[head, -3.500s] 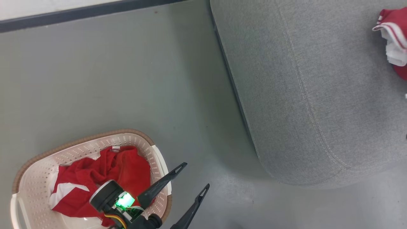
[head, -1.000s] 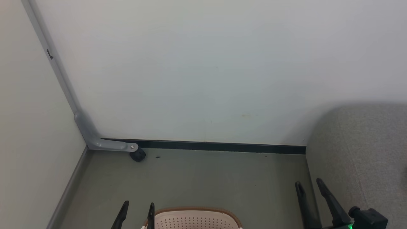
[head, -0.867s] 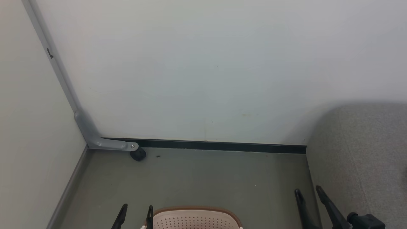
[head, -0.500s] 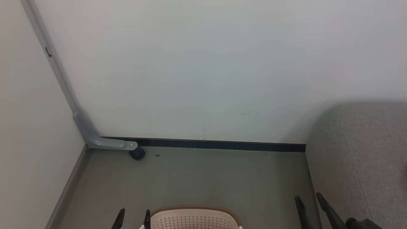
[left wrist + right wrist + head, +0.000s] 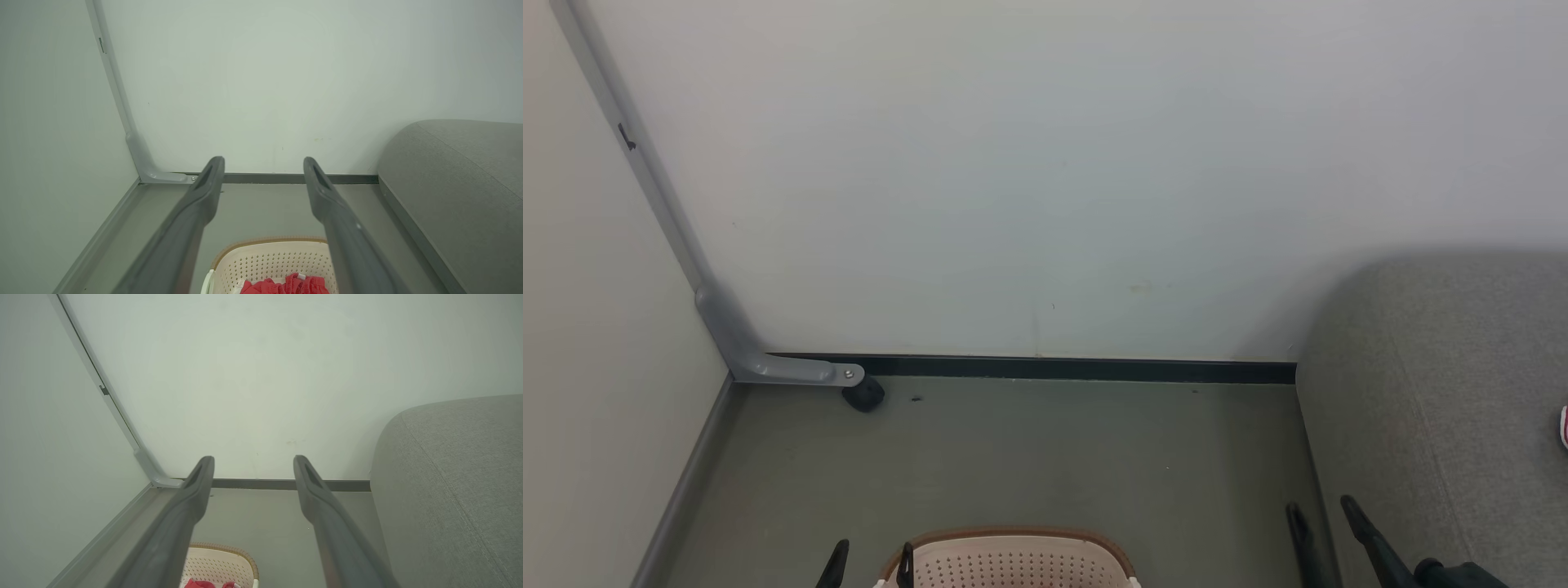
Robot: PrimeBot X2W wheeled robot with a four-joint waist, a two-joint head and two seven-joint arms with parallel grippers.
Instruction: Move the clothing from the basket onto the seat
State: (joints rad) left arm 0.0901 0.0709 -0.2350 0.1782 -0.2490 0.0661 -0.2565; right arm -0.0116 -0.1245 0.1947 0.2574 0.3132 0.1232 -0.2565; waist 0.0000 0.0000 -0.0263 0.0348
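The cream basket (image 5: 1013, 557) with its brown rim stands on the floor at the bottom middle of the head view. Red clothing (image 5: 286, 286) lies inside it, also seen as clothing (image 5: 200, 584) in the right wrist view. My left gripper (image 5: 872, 559) is open just left of the basket rim, its fingers (image 5: 204, 192) wide apart and empty. My right gripper (image 5: 1321, 513) is open beside the grey seat (image 5: 1437, 408), holding nothing. A sliver of red and white clothing (image 5: 1564, 426) lies on the seat at the right edge.
A white wall (image 5: 1045, 163) with a dark baseboard (image 5: 1078, 369) closes the far side. A grey metal bracket with a black caster (image 5: 862, 394) sits in the left corner by a side panel (image 5: 596, 367). Grey-green floor (image 5: 1029, 457) lies between basket and wall.
The head camera has lifted from looking down on the basket and seat to facing the wall. Over the last second the view drifted slightly and both grippers sank lower in it, still open.
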